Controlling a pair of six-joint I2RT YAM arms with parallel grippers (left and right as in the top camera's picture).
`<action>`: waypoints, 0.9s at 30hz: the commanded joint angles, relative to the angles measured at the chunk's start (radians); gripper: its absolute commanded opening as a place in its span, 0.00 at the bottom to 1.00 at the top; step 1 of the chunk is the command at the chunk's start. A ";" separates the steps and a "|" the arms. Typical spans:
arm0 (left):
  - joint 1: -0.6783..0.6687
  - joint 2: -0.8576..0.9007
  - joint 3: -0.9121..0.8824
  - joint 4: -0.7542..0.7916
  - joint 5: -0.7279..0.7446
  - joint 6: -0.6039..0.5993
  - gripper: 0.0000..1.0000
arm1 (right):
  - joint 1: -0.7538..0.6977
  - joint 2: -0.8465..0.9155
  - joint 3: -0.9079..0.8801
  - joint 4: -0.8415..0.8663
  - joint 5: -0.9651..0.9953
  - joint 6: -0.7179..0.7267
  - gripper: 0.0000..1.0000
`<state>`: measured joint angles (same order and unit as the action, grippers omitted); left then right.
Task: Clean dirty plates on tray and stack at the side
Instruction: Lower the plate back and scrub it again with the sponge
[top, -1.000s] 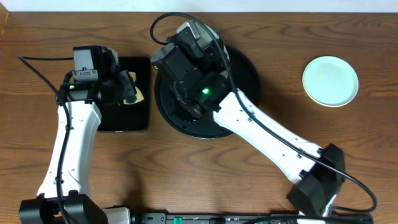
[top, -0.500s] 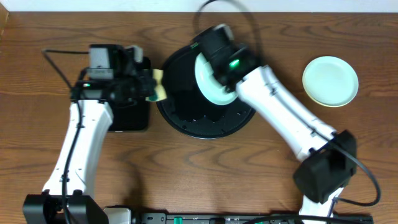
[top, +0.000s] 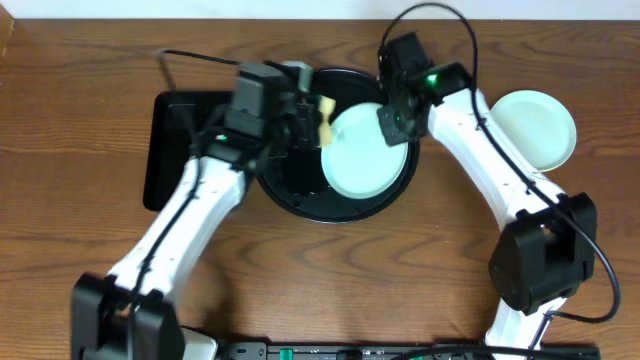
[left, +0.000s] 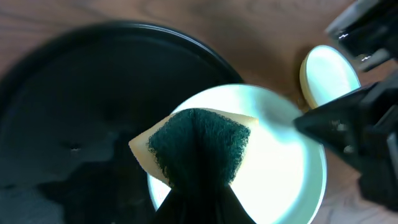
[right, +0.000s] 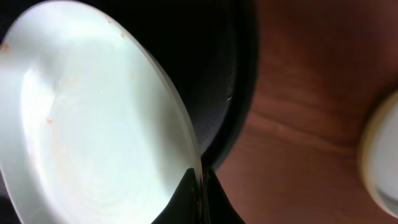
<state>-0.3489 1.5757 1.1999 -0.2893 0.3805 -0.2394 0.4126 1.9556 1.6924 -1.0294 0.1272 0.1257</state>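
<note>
The left gripper (left: 198, 202) is clamped on a yellow sponge (left: 196, 144), its yellow face toward the light blue plate (left: 273, 155) over the middle of the round black tray (top: 300, 205). The right gripper (right: 198, 190) pinches that plate's rim at the tray's right side. Orange specks show on the plate. This looks like the wiping step. Next, the sponge should press down and sweep the specks while the right grip holds steady. Another plate (top: 532, 130) lies well right of the tray.

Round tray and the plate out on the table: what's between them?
Only bare table between the tray and that plate, as the right wrist view shows; overhead, the right arm passes above the gap.
</note>
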 joint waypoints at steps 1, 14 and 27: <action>-0.037 0.065 -0.007 0.038 -0.034 -0.010 0.08 | -0.002 -0.003 -0.077 0.047 -0.031 0.026 0.01; -0.079 0.231 -0.007 0.079 -0.030 -0.032 0.08 | -0.002 -0.003 -0.172 0.140 -0.031 0.039 0.01; -0.130 0.323 -0.007 0.059 -0.029 -0.024 0.08 | -0.002 -0.003 -0.172 0.140 -0.030 0.038 0.01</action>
<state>-0.4778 1.8656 1.1999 -0.2272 0.3599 -0.2653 0.4126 1.9564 1.5280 -0.8928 0.1020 0.1493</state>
